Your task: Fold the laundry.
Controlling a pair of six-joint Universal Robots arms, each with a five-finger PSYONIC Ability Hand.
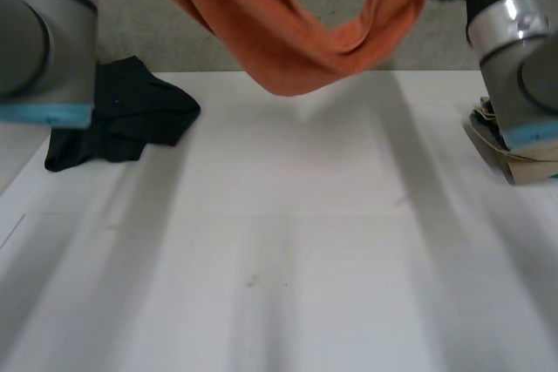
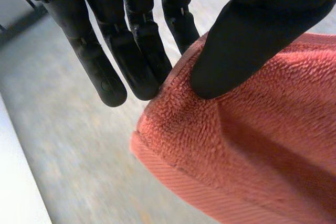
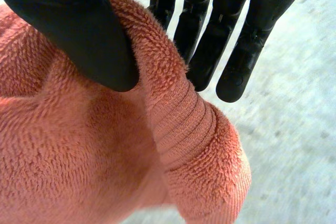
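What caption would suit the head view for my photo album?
An orange towel hangs in a sagging loop above the white table, a black garment crumpled at left.

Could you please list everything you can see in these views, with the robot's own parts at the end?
orange towel: one, orange, held in the air between both hands, sagging in the middle above the far part of the table.
black garment: one, black, crumpled on the table beside the left arm.
beige cloths: a stack, count unclear, beige, at the table's right side, partly behind the right arm.
table: one, white.
left arm: one, grey with a light-blue cap.
right arm: one, grey with a light-blue cap.
left robot hand: one, black, pinching the towel near its hem.
right robot hand: one, black, pinching the towel's bunched end.
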